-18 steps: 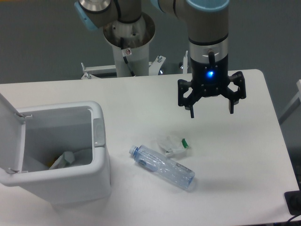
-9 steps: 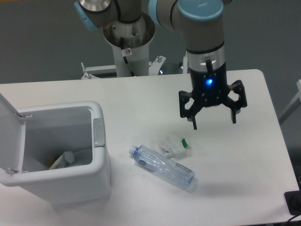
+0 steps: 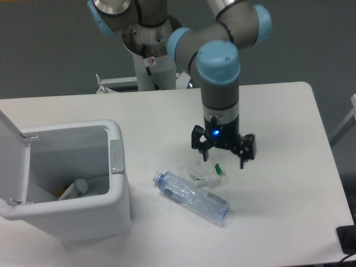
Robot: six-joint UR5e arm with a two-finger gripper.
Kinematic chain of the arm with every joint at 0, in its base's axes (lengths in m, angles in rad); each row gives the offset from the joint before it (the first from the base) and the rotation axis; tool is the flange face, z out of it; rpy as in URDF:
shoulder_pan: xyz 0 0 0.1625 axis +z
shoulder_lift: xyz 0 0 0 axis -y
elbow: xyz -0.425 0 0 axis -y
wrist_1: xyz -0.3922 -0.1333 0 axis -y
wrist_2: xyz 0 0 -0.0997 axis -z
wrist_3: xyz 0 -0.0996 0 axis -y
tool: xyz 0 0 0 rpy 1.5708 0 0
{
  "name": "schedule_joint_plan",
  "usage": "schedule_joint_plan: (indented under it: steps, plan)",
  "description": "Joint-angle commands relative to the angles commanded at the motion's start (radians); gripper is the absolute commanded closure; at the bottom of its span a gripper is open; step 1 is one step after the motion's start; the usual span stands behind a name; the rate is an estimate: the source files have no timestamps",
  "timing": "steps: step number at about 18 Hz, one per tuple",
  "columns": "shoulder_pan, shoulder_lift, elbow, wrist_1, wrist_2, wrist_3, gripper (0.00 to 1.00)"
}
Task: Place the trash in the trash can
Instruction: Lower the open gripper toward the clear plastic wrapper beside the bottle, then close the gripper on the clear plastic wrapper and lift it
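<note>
A crushed clear plastic bottle [image 3: 193,197] with a bluish cap lies on the white table, cap toward the bin. A crumpled clear-white wrapper [image 3: 203,172] with a green bit lies just above it. My gripper [image 3: 223,161] is open and empty, its fingers pointing down, directly above the wrapper's right end. The white trash can [image 3: 67,178] stands at the left with its flip lid open; some trash lies inside it.
The arm's base column [image 3: 151,50] stands at the back of the white table [image 3: 278,183]. A dark object [image 3: 347,239] sits at the lower right corner, off the table edge.
My gripper has moved left and down, from high over the right part of the table to well above the wrapper. It stays open. The bottle and wrapper have not moved.
</note>
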Motion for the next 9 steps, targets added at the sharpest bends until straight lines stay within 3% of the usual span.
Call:
schedule_joint_plan:
  steps: [7, 9]
  plan:
    - [-0.003, -0.11, 0.005, 0.009, 0.047, 0.032, 0.0]
    - [-0.003, -0.12, 0.006, 0.009, 0.061, 0.032, 0.0]
